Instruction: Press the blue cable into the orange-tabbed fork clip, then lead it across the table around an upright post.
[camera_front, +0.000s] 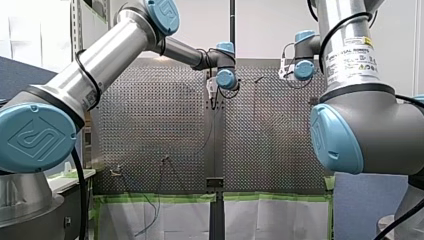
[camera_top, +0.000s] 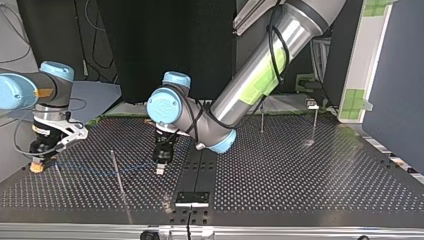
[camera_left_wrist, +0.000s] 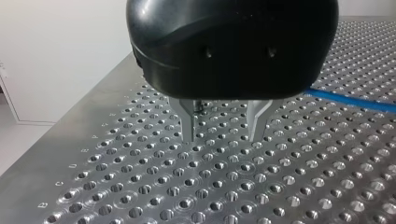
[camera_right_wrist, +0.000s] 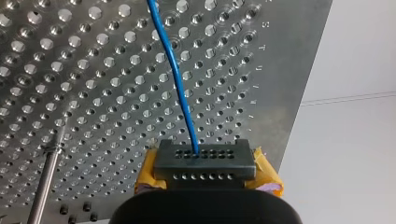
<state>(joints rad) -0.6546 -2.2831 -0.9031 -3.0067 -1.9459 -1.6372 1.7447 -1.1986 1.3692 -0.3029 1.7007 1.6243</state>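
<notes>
Blue cable lies beside my spread left hand; my right hand holds it

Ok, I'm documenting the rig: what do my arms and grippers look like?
Both my left arm and my right arm are silver tubes with light-blue joint caps and black cables alongside. The left carries a green patch, the right a white printed label. The left gripper is a rounded black housing with two metal jaws; the right gripper is black too.
</notes>
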